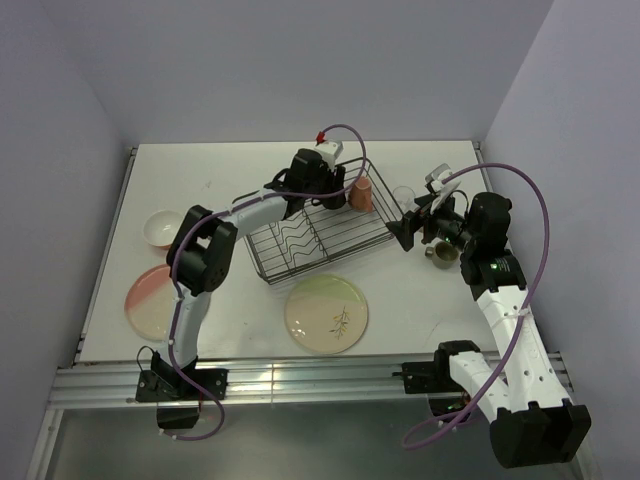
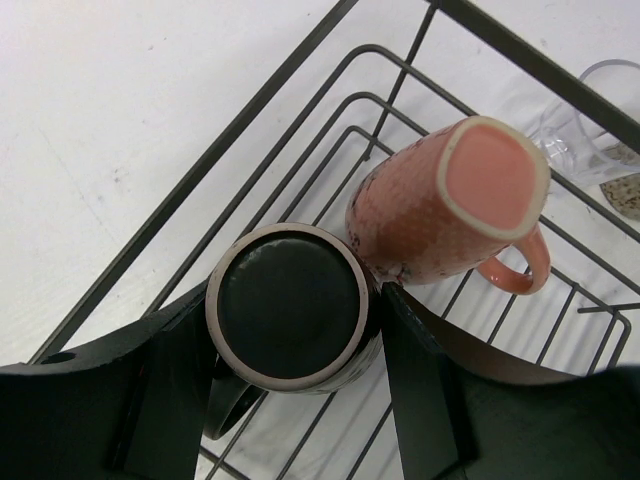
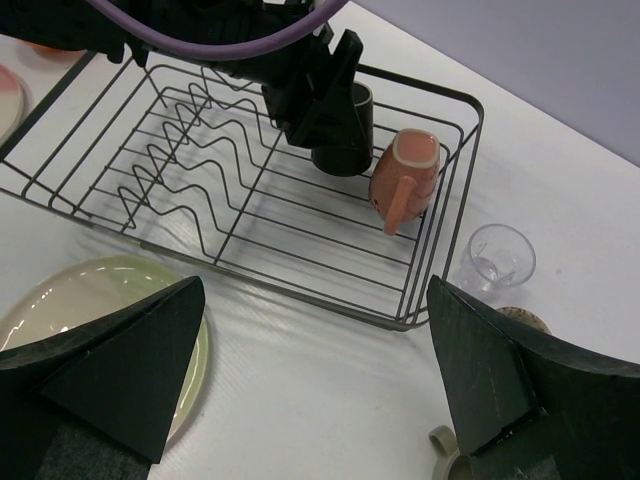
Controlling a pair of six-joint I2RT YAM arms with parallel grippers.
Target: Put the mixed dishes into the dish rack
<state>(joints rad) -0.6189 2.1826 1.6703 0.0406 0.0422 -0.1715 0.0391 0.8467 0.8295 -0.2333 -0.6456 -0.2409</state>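
The black wire dish rack (image 1: 300, 243) lies mid-table. My left gripper (image 1: 335, 195) reaches into its right end and is shut on a dark brown mug (image 2: 290, 315), which stands upside down on the wires; both fingers press its sides. A pink mug (image 2: 450, 200) leans upside down right beside it in the rack (image 2: 250, 110). My right gripper (image 3: 315, 290) is open and empty above the table, right of the rack (image 3: 200, 170). A clear glass (image 3: 495, 258) and an olive mug (image 1: 440, 255) stand just outside the rack's right end.
A green-tinted plate (image 1: 326, 313) lies in front of the rack. A pink-tinted plate (image 1: 148, 300) and a small orange-and-white bowl (image 1: 160, 228) lie at the left. The rack's wavy dividers (image 3: 190, 150) hold nothing. Walls close the table's sides and back.
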